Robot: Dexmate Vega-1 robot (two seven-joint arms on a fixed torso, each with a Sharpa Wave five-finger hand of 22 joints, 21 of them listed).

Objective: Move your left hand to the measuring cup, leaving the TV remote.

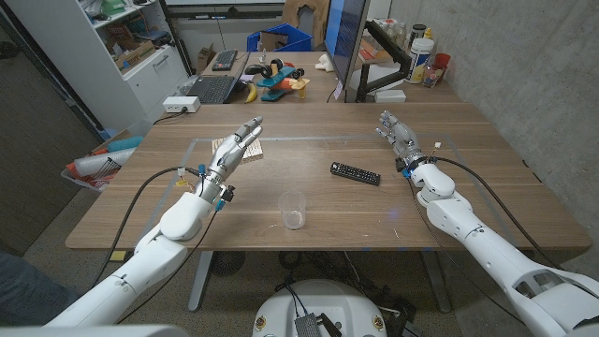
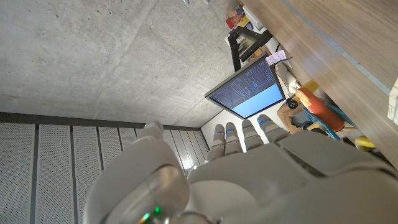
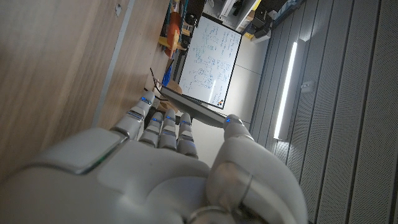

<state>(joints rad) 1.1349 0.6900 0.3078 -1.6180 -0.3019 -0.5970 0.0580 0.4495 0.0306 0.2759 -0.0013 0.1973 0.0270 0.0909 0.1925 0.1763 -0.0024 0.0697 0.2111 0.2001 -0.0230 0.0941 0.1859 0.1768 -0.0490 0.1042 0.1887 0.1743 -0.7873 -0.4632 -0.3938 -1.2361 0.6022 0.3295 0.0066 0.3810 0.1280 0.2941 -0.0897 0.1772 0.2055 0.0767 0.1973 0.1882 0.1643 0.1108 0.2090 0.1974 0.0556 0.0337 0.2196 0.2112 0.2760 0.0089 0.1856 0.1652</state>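
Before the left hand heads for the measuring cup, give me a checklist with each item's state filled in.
1. Left hand holds nothing, fingers extended: ok.
2. Measuring cup upright, apart from both hands: ok.
3. Table between left hand and cup bare, apart from a small slatted wooden piece beside the hand: ok.
4. TV remote apart from the cup, off that path: ok.
5. Right hand holds nothing, away from the cup: ok.
6. Cup's contents: none visible.
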